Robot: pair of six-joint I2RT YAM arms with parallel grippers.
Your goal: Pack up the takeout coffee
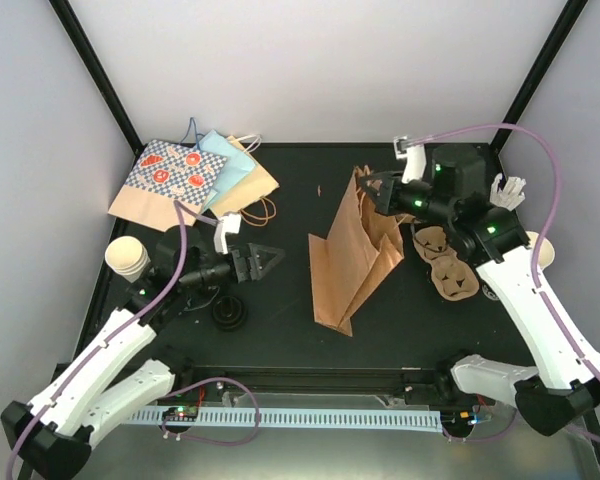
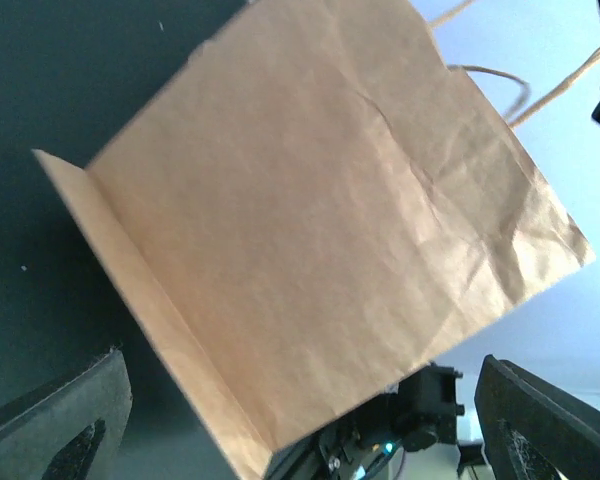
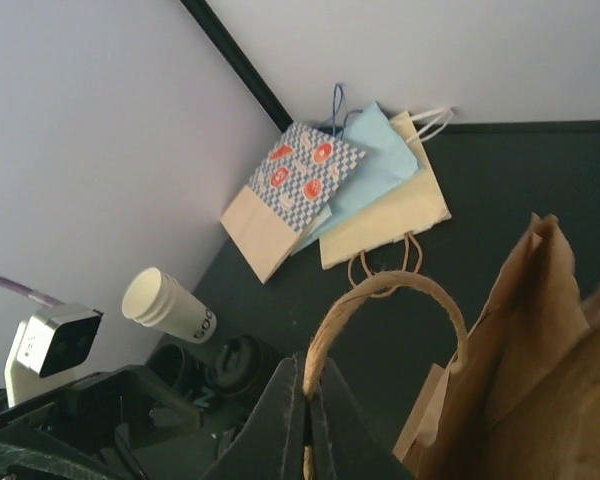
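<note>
The right end effector (image 3: 307, 395) pinches the string handle (image 3: 380, 282) of the brown bag (image 1: 355, 250) tight. The left end effector (image 1: 265, 262) is wide and holds nothing. The cups (image 1: 128, 257) sit at nine o'clock on the counter (image 1: 290, 200), the lids (image 1: 228, 312) at eight, the carrier (image 1: 450, 270) at three, beside the bag. One hard pull could rip the thin handle or tip the bag onto the carrier.
</note>
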